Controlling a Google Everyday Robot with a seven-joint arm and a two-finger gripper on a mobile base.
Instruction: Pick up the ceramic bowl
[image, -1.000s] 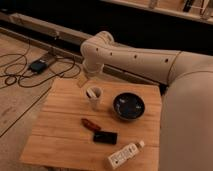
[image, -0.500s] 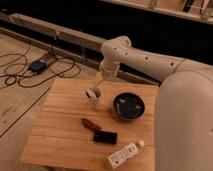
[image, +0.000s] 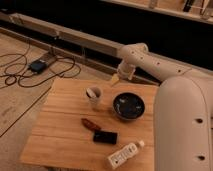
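Although the arm reaches out over the far edge of the worktop (image: 60, 127), you have not got hold of anything yet. The gripper (image: 115, 79) hangs above that back edge, behind the white mug (image: 93, 95) and off to the mug's side of the ceramic bowl (image: 128, 106). It touches neither. You cannot tell from this view whether the gripper is apart or together, so count on neither.

The ceramic bowl sits upright on the worktop, in its far right part. It is just beside the white mug but not touching it. Nearer the camera lie a small brown object (image: 90, 124), a flat black object (image: 105, 137) and a white bottle (image: 125, 154) on its side, none of them touching the bowl.

By my reading you are at the approach stage, with nothing grasped and nothing lifted. Nearly all of the task is left to you. You need to bring the gripper over the bowl's rim, come down, close on the rim and raise the bowl off the wood. Mind the mug, which stands close to the likely path.
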